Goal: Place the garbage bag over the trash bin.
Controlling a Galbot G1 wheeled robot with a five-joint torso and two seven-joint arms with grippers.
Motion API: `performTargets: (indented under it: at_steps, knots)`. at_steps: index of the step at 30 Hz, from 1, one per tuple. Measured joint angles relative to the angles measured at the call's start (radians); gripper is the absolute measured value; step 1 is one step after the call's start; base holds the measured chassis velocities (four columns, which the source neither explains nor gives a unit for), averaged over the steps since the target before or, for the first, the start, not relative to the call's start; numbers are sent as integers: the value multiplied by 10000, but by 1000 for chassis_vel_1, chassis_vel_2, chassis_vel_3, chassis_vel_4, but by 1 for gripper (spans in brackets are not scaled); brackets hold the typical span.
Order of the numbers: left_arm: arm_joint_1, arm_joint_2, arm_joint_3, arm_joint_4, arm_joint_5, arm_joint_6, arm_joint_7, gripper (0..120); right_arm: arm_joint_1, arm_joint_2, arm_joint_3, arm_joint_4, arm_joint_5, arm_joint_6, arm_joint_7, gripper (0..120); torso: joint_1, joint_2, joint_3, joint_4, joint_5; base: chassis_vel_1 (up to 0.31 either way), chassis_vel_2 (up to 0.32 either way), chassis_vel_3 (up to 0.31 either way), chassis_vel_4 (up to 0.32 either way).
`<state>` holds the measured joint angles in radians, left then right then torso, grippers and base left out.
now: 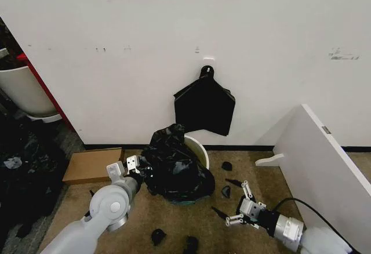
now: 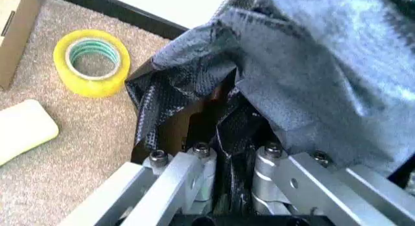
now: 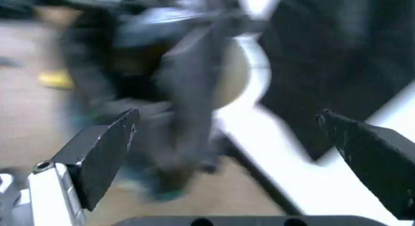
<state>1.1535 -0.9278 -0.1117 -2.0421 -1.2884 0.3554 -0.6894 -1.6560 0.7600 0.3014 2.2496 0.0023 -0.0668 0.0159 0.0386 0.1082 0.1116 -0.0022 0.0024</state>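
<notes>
The glossy black garbage bag (image 1: 174, 170) lies crumpled over the round white trash bin (image 1: 200, 148), whose rim shows on the wall side. My left gripper (image 1: 138, 171) is at the bag's left edge, shut on a fold of it. In the left wrist view the bag (image 2: 304, 75) runs down between the fingers of that gripper (image 2: 233, 153). My right gripper (image 1: 236, 203) hovers high over the carpet, right of the bin, open and holding nothing. Its wrist view shows this gripper (image 3: 227, 121) spread wide and facing the bag (image 3: 175, 90) and the bin (image 3: 256, 65).
A flat black bundle (image 1: 204, 106) hangs on the wall above the bin. A cardboard box (image 1: 93, 165) lies to the left and a white board (image 1: 322, 161) leans at the right. Small black scraps (image 1: 226, 166) dot the carpet. A yellow tape roll (image 2: 91, 60) sits beside the bag.
</notes>
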Motion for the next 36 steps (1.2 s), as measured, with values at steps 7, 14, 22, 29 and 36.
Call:
performTargets:
  at_steps: [7, 14, 22, 29, 36]
  knots:
    - [24, -45, 270, -278, 6, 119, -334, 4, 1495, 178, -915, -31, -1985, -651, 691, 100, 0, 0, 1, 4, 3, 0, 0, 0, 0]
    - [-56, -193, 344, -368, 13, 193, -441, 4, 1952, 190, -1538, -145, -4396, 218, -143, 100, 0, 0, 2, 3, 1, 0, 0, 0, 0]
    - [-144, -341, 377, -382, 11, 241, -501, 4, 1971, 388, -2217, -164, -5844, 368, -596, 100, 0, 0, 2, 0, 0, 0, 0, 0, 0]
    - [-59, -410, 396, -412, 10, 356, -532, 4, 2877, 775, -2676, -901, -7377, 768, -434, 87, 0, -1, 2, 3, 2, 0, 0, 0, 0]
    - [-10, -383, 407, -474, 11, 402, -534, 4, 3190, 716, -2867, -1118, -7967, 885, -977, 64, 0, -1, 2, 3, 2, 0, 0, 0, 0]
